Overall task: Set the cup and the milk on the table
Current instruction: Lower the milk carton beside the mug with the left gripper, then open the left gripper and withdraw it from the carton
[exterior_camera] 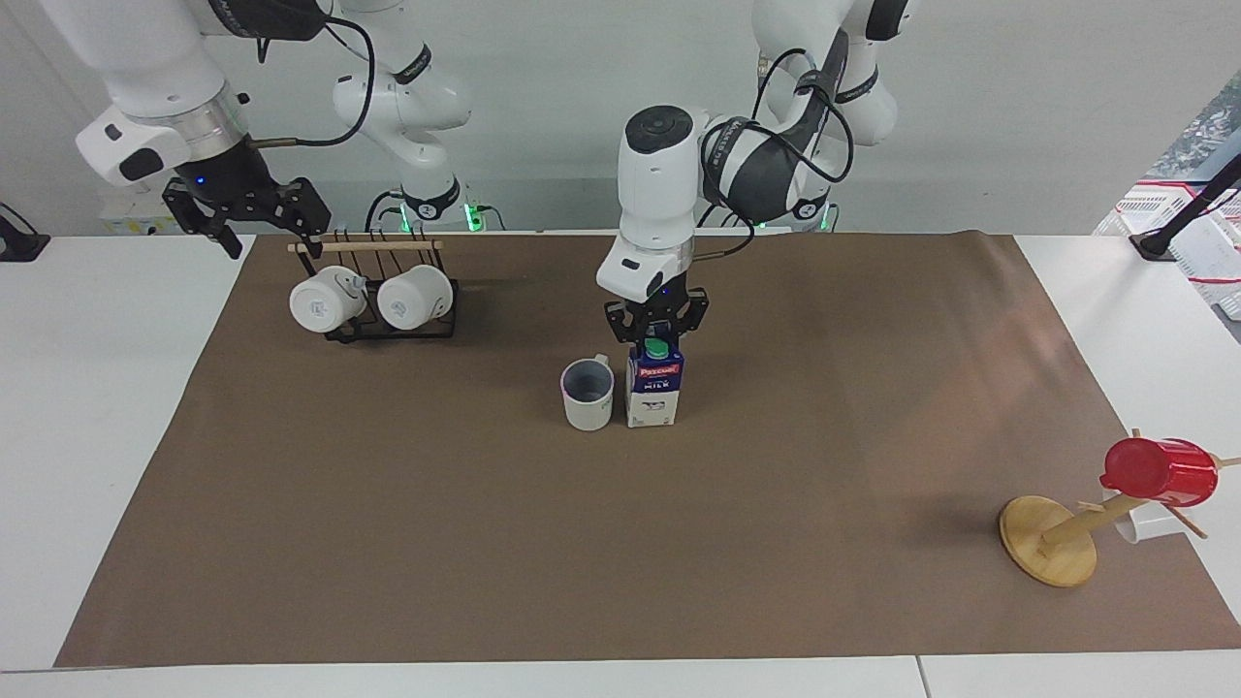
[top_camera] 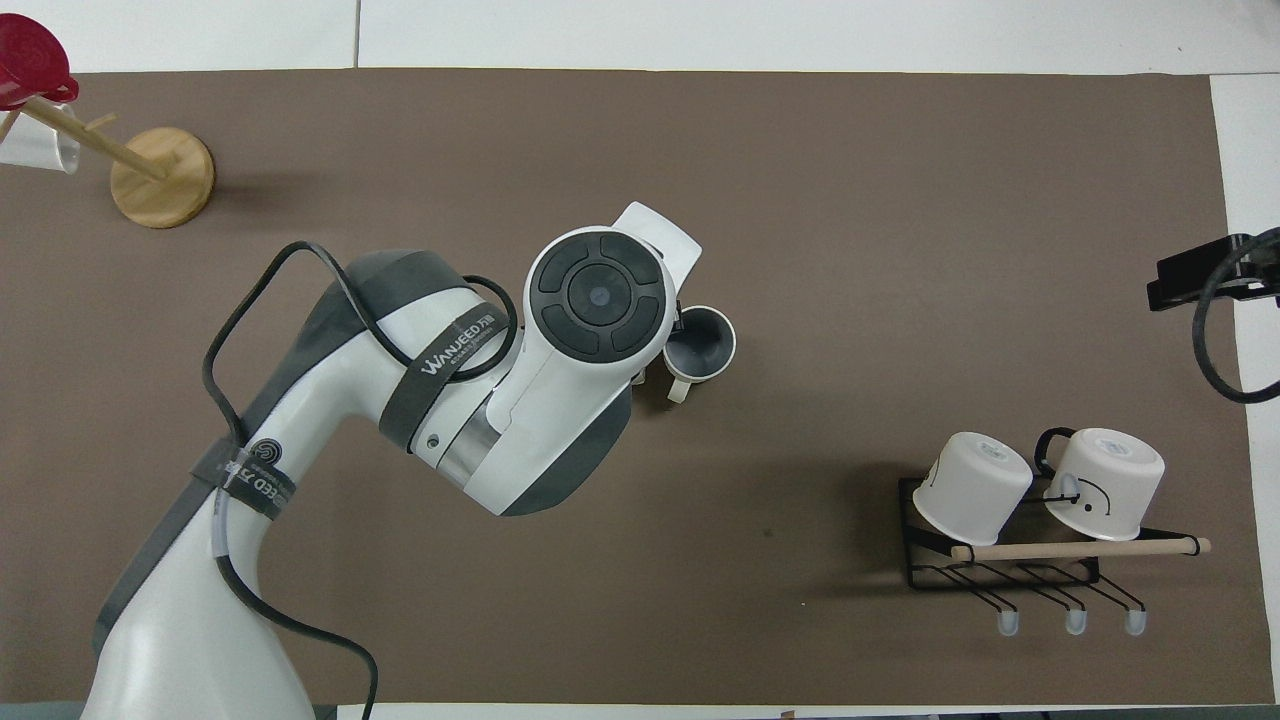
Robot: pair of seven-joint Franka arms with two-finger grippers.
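Note:
The cup (exterior_camera: 588,393) stands upright on the brown sheet (exterior_camera: 485,543) of the white table (exterior_camera: 97,388), grey-blue inside showing; it also shows in the overhead view (top_camera: 699,340). The milk (exterior_camera: 654,393) stands upright on the sheet right beside the cup, toward the left arm's end. My left gripper (exterior_camera: 656,339) comes straight down onto the carton's top and is letting go of it by the green cap. In the overhead view the left arm hides the milk. My right gripper (exterior_camera: 267,237) is open and empty, up over the sheet's edge by the mug rack.
A black wire rack (exterior_camera: 388,325) with two white mugs lying on it stands near the robots at the right arm's end; it also shows in the overhead view (top_camera: 1010,575). A wooden mug tree (exterior_camera: 1052,543) with a red cup (exterior_camera: 1159,472) stands at the left arm's end.

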